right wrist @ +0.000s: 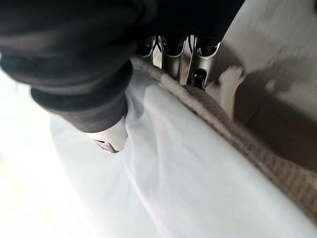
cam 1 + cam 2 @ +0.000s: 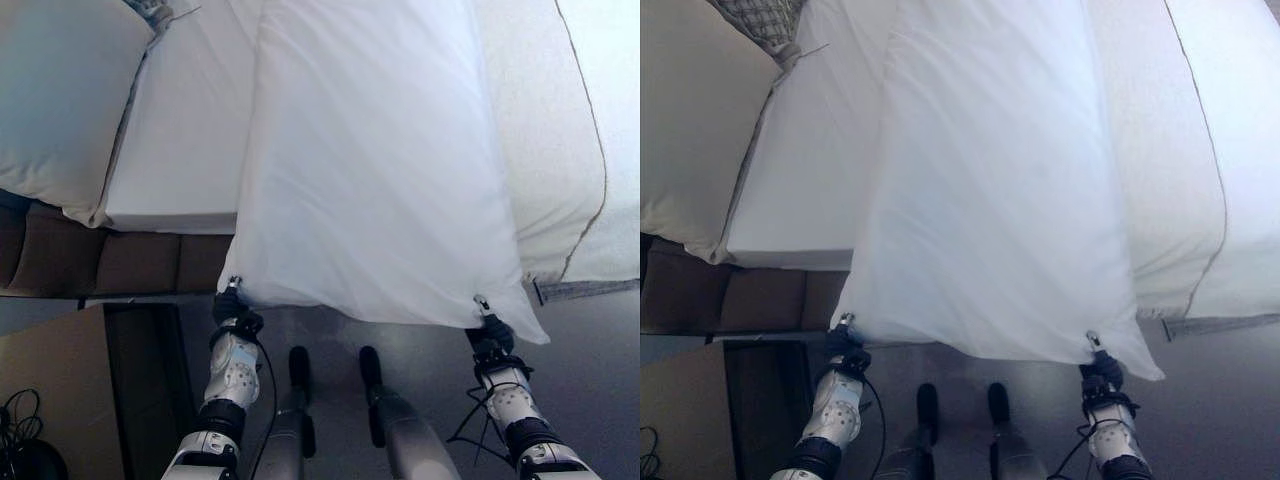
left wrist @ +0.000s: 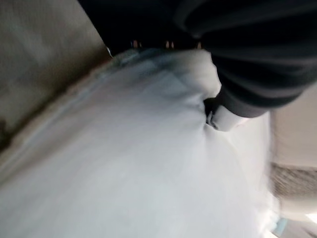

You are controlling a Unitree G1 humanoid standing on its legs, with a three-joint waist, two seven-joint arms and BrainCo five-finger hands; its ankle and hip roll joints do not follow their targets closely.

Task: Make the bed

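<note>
A white pillow (image 2: 370, 180) lies lengthwise over the bed, and its near edge hangs past the mattress (image 2: 180, 150) toward me. My left hand (image 2: 232, 302) grips the pillow's near left corner, my right hand (image 2: 489, 330) the near right corner, both just off the bed's edge. In the left wrist view the thumb (image 3: 225, 116) presses into the white cloth (image 3: 124, 163). The right wrist view shows the thumb (image 1: 109, 139) and fingers (image 1: 173, 62) pinching the cloth (image 1: 188, 188) along a beige hem (image 1: 257, 153).
A large pale pillow (image 2: 60, 100) lies at the bed's left, with patterned cloth (image 2: 765, 20) behind it. A cream cover with a piped edge (image 2: 550, 150) spreads to the right. Below the mattress is the brown bed base (image 2: 110, 260); a brown box (image 2: 50, 390) stands lower left.
</note>
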